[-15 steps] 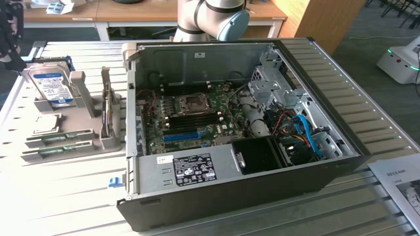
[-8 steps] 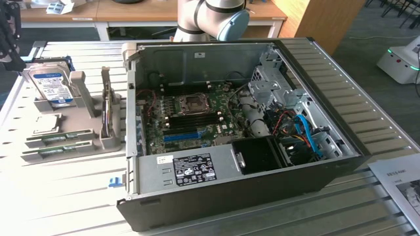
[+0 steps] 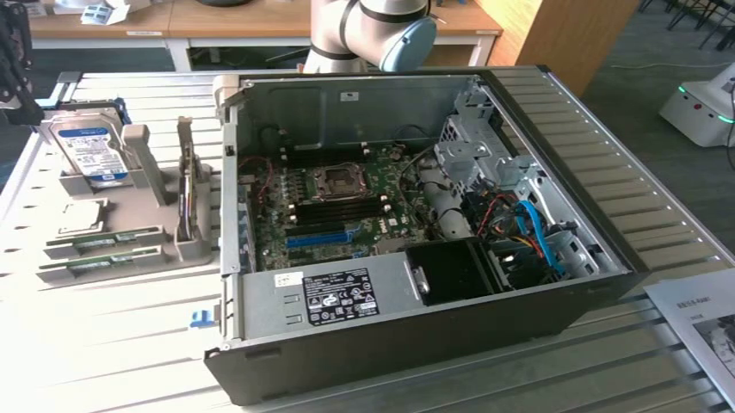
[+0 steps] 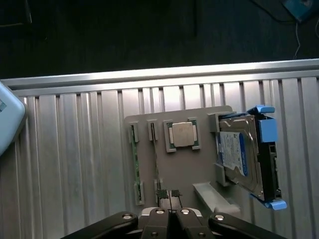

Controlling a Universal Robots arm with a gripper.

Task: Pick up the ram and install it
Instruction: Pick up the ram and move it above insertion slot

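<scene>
Wrist view: fingers [image 4: 170, 195] pressed nearly together, over a thin green ram [image 4: 135, 167] standing on edge.

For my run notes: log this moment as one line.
gripper: shut, holding nothing | above grey parts holder | ram: in holder slot, not picked | hard drive: in holder

Place: a robotics lab or test workshop.
Work surface: a ribbed metal table [image 3: 126, 344].
Equipment: an open computer case [image 3: 425, 232] with its motherboard [image 3: 333, 202] exposed, beside a grey holder [image 4: 179, 169] carrying a hard drive [image 4: 239, 159] and a processor chip [image 4: 182, 134].
Robot: an arm's base [image 3: 367, 34] behind the case.
Background: wooden desks [image 3: 275, 21] and dark carpet.
</scene>
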